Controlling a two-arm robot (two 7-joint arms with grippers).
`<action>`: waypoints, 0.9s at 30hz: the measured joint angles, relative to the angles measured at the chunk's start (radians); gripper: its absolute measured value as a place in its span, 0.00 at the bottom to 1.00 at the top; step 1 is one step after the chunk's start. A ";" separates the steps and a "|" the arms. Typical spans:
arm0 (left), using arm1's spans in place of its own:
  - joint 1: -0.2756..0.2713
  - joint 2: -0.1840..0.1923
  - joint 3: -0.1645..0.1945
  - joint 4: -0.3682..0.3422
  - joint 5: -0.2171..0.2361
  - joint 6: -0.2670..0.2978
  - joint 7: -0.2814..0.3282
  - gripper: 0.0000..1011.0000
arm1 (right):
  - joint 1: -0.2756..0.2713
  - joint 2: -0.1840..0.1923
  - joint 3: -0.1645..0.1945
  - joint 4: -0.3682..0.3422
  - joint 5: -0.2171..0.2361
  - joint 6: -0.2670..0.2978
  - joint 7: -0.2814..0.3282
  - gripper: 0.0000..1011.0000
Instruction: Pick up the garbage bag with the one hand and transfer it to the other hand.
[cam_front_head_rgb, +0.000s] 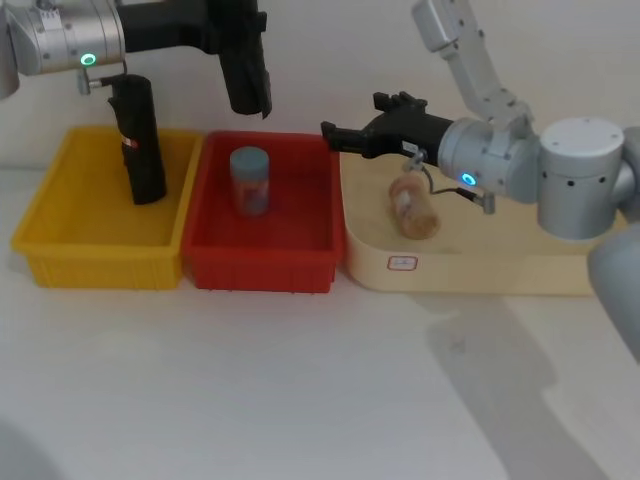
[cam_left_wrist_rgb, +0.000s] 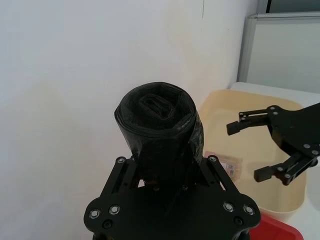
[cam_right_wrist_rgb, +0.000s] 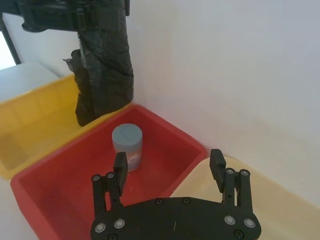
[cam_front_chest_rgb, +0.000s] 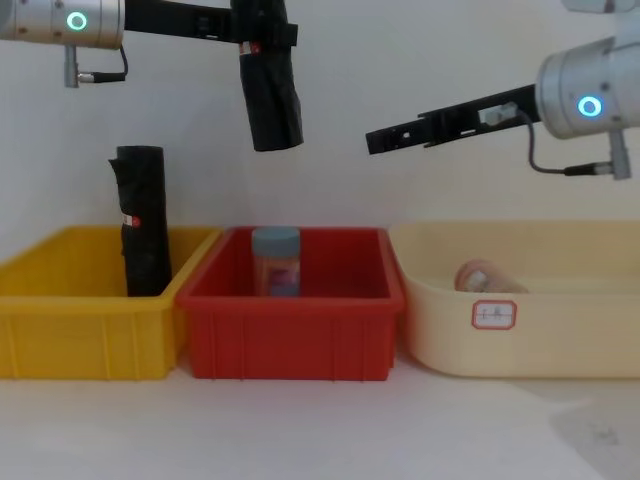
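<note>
On my feed the white bench (cam_front_head_rgb: 300, 380) carries three containers in a row: a cream tray (cam_front_chest_rgb: 560, 335) on the right, a yellow bin (cam_front_head_rgb: 90, 265) on the left and a red bin (cam_front_head_rgb: 260, 272) between them. My left end effector (cam_left_wrist_rgb: 166, 162), on the arm with the cyan-green ring light, is clamped on the upper end of the garbage bag (cam_front_chest_rgb: 270, 100). The bag hangs in the air above the red bin, clear of everything below. My right end effector (cam_right_wrist_rgb: 168, 167) sits lower, off to the bag's right, fingers spread and empty, pointing toward it and not touching. A taller black roll (cam_front_chest_rgb: 142, 220) stands in the yellow bin. A capped jar (cam_front_head_rgb: 249, 180) stands in the red bin, and a pale brownish item (cam_front_head_rgb: 413, 208) lies in the cream tray.
</note>
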 joint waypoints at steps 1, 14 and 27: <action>0.000 0.000 0.000 0.000 0.000 0.000 0.000 0.39 | 0.002 -0.004 0.000 0.005 0.000 -0.001 -0.003 0.99; -0.004 -0.003 0.003 0.008 -0.003 -0.003 -0.001 0.39 | 0.035 -0.057 -0.008 0.071 -0.007 -0.045 -0.011 0.99; -0.005 -0.004 0.005 0.010 -0.004 -0.005 -0.002 0.39 | 0.076 -0.082 -0.034 0.126 -0.006 -0.093 0.032 0.99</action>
